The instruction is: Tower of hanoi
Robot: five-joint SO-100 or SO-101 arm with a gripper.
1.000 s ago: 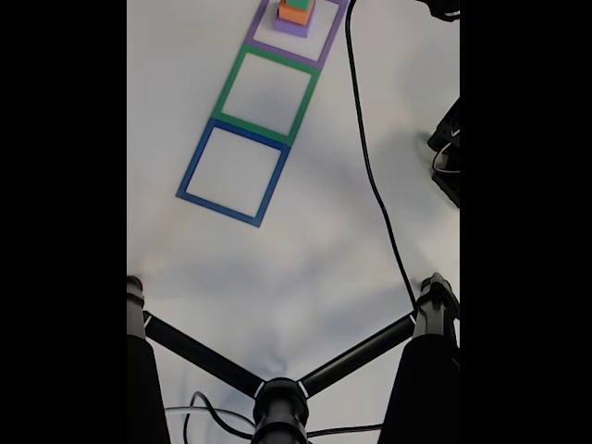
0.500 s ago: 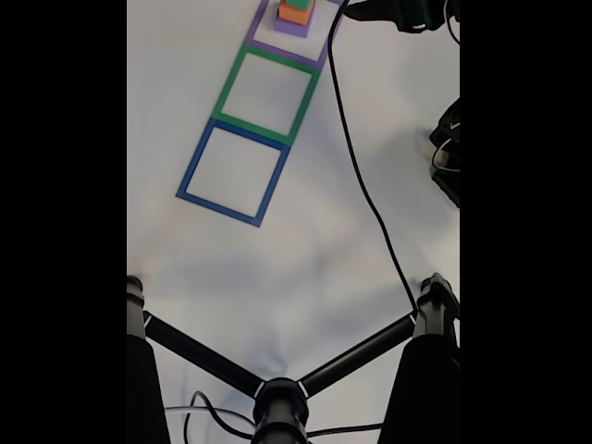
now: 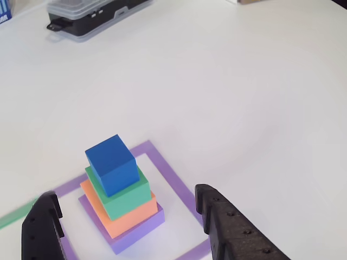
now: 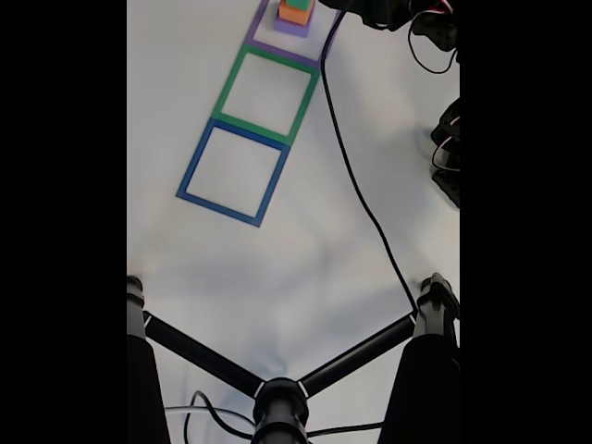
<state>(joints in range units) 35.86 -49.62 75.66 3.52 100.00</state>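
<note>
White table (image 3: 260, 108) lies mostly bare beyond the tower of hanoi (image 3: 120, 195).

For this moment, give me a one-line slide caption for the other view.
Open fingers straddle the four-block stack: blue cube on green, orange and purple slab.

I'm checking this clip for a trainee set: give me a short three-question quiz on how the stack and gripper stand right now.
1. True or false: the blue cube tops the stack.
2. Which block lies at the bottom? A purple slab B green block C orange block
3. Fill in: the stack stands inside the ___ tape square.

Key: 1 true. 2 A. 3 purple. In the other view the gripper is open, one finger either side of the stack, touching nothing.
</note>
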